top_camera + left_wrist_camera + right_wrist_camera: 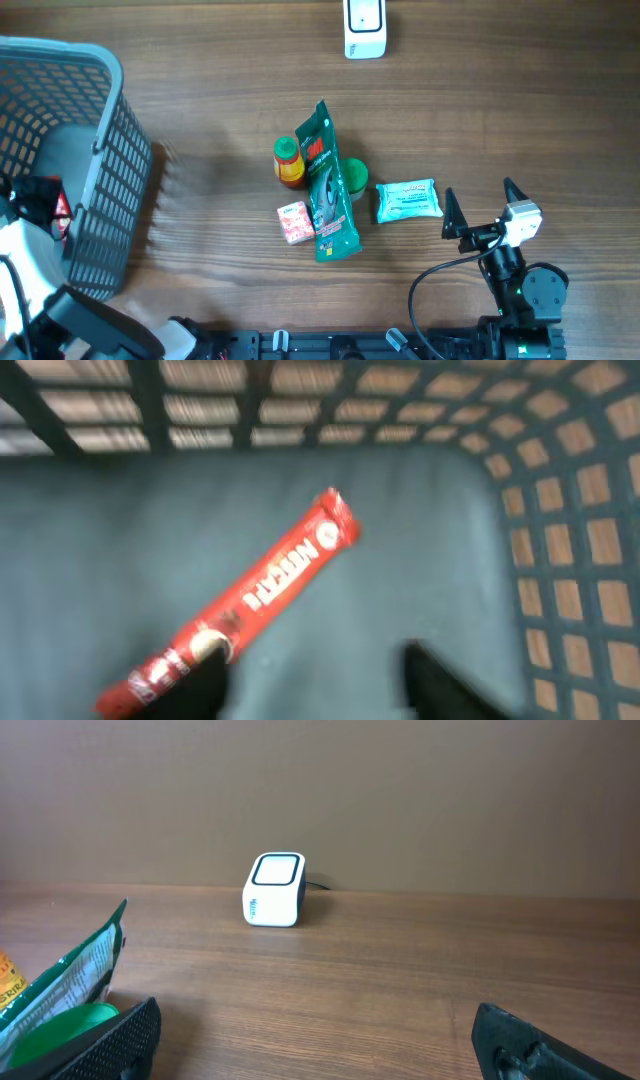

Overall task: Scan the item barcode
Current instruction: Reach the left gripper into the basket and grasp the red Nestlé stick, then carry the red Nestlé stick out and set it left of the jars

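Observation:
In the left wrist view a red stick packet [250, 595] lies slanted on the grey floor of the basket [560, 510]. Its lower end lies below one of my left fingers [205, 690]. My left gripper [320, 690] is open, its jaws apart with only the basket floor between them. From overhead, the left gripper [38, 198] is inside the basket [110, 170], with a bit of the red packet [62, 208] beside it. The white scanner [365, 25] stands at the table's far edge. My right gripper [483, 203] rests open and empty near the front right, facing the scanner [273, 888].
A tall green packet [325, 185] lies mid-table with an orange bottle [289, 162], a small pink box [295, 221], a green round lid [354, 177] and a teal wipes pack [408, 200] around it. The green packet [60, 985] shows left of the right gripper [325, 1045].

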You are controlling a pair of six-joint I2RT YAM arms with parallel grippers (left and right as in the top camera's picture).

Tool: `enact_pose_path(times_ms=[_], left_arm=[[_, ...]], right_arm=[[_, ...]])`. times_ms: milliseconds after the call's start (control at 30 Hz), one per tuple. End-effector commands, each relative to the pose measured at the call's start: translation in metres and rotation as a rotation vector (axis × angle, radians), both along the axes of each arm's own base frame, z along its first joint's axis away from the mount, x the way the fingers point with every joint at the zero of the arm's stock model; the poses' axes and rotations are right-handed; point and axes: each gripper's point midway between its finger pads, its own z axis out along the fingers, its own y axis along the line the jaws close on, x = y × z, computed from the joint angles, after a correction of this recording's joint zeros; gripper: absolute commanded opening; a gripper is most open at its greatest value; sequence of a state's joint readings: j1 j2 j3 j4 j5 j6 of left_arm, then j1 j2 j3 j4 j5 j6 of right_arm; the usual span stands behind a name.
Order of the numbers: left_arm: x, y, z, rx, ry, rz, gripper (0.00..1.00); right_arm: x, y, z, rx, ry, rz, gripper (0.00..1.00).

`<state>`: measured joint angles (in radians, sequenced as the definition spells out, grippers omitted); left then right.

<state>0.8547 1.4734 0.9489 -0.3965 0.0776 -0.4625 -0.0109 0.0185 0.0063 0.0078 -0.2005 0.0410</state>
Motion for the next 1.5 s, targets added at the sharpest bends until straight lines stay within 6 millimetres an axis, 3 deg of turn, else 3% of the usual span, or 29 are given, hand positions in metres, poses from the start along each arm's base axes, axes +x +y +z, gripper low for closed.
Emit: enact_pose_path(times_ms=[0, 33, 100, 267, 333, 433, 467, 533, 600, 633, 667, 733, 800, 900, 967, 1033, 1067, 1167, 1267, 1333, 1467], left_arm=[[-0.015, 0.015, -0.013, 0.082, 0.137, -0.001, 0.98], [-0.014, 0.016, -0.020, 0.087, 0.162, -0.031, 0.86], [-0.013, 0.017, -0.044, 0.085, 0.239, -0.121, 0.73], [-0.012, 0.015, -0.103, 0.038, 0.349, -0.262, 0.73], [-0.006, 0.017, -0.105, 0.049, 0.335, -0.288, 0.67], [-0.004, 0.019, -0.104, 0.074, 0.344, -0.321, 0.35], [-0.005, 0.018, -0.104, 0.072, 0.345, -0.322, 0.36], [-0.008, 0.014, -0.107, 0.051, 0.355, -0.321, 0.04], [-0.007, 0.013, -0.103, 0.038, 0.338, -0.303, 0.04], [-0.002, 0.012, -0.094, 0.040, 0.305, -0.310, 0.04], [0.009, 0.012, -0.072, 0.048, 0.233, -0.303, 0.04], [0.032, 0.015, -0.006, 0.115, 0.076, -0.303, 0.04], [0.053, -0.002, 0.083, 0.221, -0.141, -0.393, 0.04], [0.047, -0.027, 0.175, 0.351, -0.338, -0.400, 0.04], [0.038, -0.064, 0.239, 0.419, -0.521, -0.449, 0.04], [0.028, -0.102, 0.281, 0.448, -0.656, -0.525, 0.04], [0.025, -0.130, 0.299, 0.457, -0.719, -0.597, 0.04], [0.029, -0.191, 0.314, 0.446, -0.790, -0.771, 0.04], [0.044, -0.244, 0.308, 0.364, -0.824, -0.939, 0.04], [0.059, -0.270, 0.289, 0.310, -0.774, -1.007, 0.04], [0.081, -0.296, 0.234, 0.240, -0.581, -1.057, 0.04]], right_arm=[[0.000, -0.001, 0.002, 0.013, -0.007, -0.005, 1.00], [0.000, -0.001, 0.002, 0.013, -0.007, -0.005, 1.00], [0.000, -0.001, 0.002, 0.013, -0.007, -0.005, 1.00], [0.000, -0.001, 0.002, 0.013, -0.007, -0.005, 1.00], [0.000, -0.001, 0.002, 0.013, -0.007, -0.005, 1.00], [0.000, -0.001, 0.002, 0.013, -0.007, -0.005, 1.00], [0.000, -0.001, 0.002, 0.013, -0.007, -0.005, 1.00], [0.000, -0.001, 0.002, 0.013, -0.007, -0.005, 1.00], [0.000, -0.001, 0.002, 0.013, -0.007, -0.005, 1.00], [0.000, -0.001, 0.002, 0.013, -0.007, -0.005, 1.00], [0.000, -0.001, 0.002, 0.013, -0.007, -0.005, 1.00], [0.000, -0.001, 0.002, 0.013, -0.007, -0.005, 1.00], [0.000, -0.001, 0.002, 0.013, -0.007, -0.005, 1.00], [0.000, -0.001, 0.002, 0.013, -0.007, -0.005, 1.00], [0.000, -0.001, 0.002, 0.013, -0.007, -0.005, 1.00], [0.000, -0.001, 0.002, 0.013, -0.007, -0.005, 1.00], [0.000, -0.001, 0.002, 0.013, -0.007, -0.005, 1.00], [0.000, -0.001, 0.002, 0.013, -0.007, -0.005, 1.00], [0.000, -0.001, 0.002, 0.013, -0.007, -0.005, 1.00], [0.000, -0.001, 0.002, 0.013, -0.007, -0.005, 1.00], [0.000, -0.001, 0.002, 0.013, -0.007, -0.005, 1.00]])
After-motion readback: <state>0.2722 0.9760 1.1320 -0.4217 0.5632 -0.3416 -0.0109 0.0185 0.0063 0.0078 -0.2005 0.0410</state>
